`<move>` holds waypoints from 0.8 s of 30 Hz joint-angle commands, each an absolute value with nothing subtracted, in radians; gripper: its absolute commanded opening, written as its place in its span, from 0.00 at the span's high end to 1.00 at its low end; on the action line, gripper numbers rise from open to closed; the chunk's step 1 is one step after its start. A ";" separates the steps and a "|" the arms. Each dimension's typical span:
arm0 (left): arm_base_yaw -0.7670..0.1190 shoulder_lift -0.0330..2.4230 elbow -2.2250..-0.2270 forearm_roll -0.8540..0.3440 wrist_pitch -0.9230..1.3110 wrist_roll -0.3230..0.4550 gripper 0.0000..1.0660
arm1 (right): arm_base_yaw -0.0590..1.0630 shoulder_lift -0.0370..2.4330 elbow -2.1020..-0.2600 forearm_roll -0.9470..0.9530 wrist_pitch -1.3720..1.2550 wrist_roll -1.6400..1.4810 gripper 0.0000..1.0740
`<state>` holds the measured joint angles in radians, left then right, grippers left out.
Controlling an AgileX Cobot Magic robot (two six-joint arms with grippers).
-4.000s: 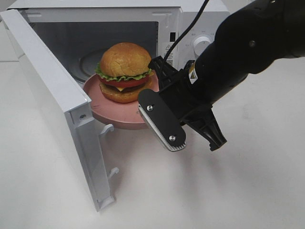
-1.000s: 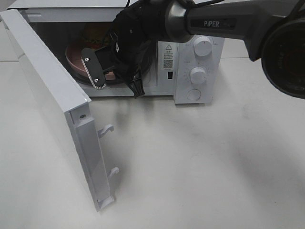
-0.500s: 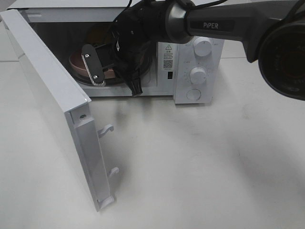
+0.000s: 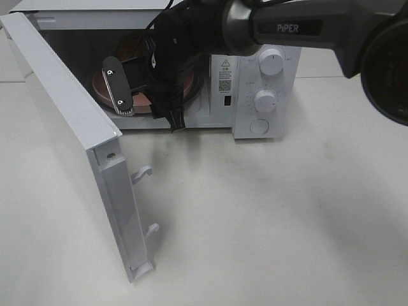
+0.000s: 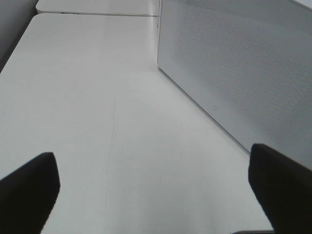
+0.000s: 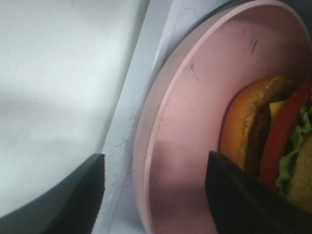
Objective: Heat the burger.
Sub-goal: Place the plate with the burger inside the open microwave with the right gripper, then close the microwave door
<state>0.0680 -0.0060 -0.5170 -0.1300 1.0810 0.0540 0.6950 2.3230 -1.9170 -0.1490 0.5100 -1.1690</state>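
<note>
The burger (image 6: 265,141) lies on a round pink plate (image 6: 195,122) inside the open microwave (image 4: 252,131). In the high view only a bit of its brown bun (image 4: 129,46) shows behind my right arm, and the plate's rim (image 4: 100,86) shows at the left of the cavity. My right gripper (image 4: 146,102) reaches into the cavity. It is open, with one finger outside the plate's rim and the other over the plate beside the burger, as the right wrist view (image 6: 153,168) shows. My left gripper (image 5: 153,178) is open and empty over the white table.
The microwave door (image 4: 70,127) stands wide open at the left, with its latch hooks (image 4: 143,172) pointing right. Its perforated outer face (image 5: 234,73) is close beside my left gripper. Two dials (image 4: 271,62) and a button sit on the microwave's right panel. A black cable runs along my right arm.
The plate with the burger has gone from the cavity's front sill to deep inside. In the last second my right gripper has shifted slightly left, further into the microwave.
</note>
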 commanded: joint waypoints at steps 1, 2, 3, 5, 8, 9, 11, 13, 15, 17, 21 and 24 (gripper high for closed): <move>0.070 -0.024 -0.515 -0.135 1.068 0.054 0.08 | 0.700 2.274 -1.840 -0.146 0.487 -1.160 0.41; 0.070 -0.024 -0.515 -0.135 1.068 0.054 0.08 | 0.700 2.265 -1.823 -0.146 0.486 -1.160 0.41; 0.070 -0.024 -0.515 -0.135 1.068 0.054 0.08 | 0.700 2.265 -1.823 -0.146 0.486 -1.160 0.41; 0.070 -0.024 -0.515 -0.135 1.068 0.054 0.08 | 0.700 2.232 -1.763 -0.147 0.454 -1.160 0.41; 0.070 -0.024 -0.515 -0.135 1.068 0.054 0.08 | 0.700 2.197 -1.693 -0.147 0.410 -1.159 0.37; 0.070 -0.024 -0.515 -0.135 1.068 0.054 0.08 | 0.700 2.197 -1.693 -0.147 0.410 -1.159 0.37; 0.070 -0.024 -0.515 -0.135 1.068 0.054 0.08 | 0.700 2.170 -1.647 -0.148 0.383 -1.151 0.31; 0.070 -0.024 -0.515 -0.135 1.068 0.054 0.08 | 0.699 2.130 -1.589 -0.150 0.336 -1.138 0.24; 0.070 -0.024 -0.515 -0.135 1.068 0.054 0.08 | 0.699 2.117 -1.568 -0.153 0.319 -1.131 0.23; 0.070 -0.024 -0.515 -0.135 1.068 0.054 0.08 | 0.699 2.093 -1.531 -0.154 0.289 -1.126 0.22; 0.070 -0.024 -0.515 -0.135 1.068 0.054 0.08 | 0.698 2.027 -1.436 -0.155 0.249 -1.123 0.23; 0.070 -0.024 -0.515 -0.135 1.068 0.054 0.08 | 0.685 1.996 -1.396 -0.174 0.249 -1.095 0.24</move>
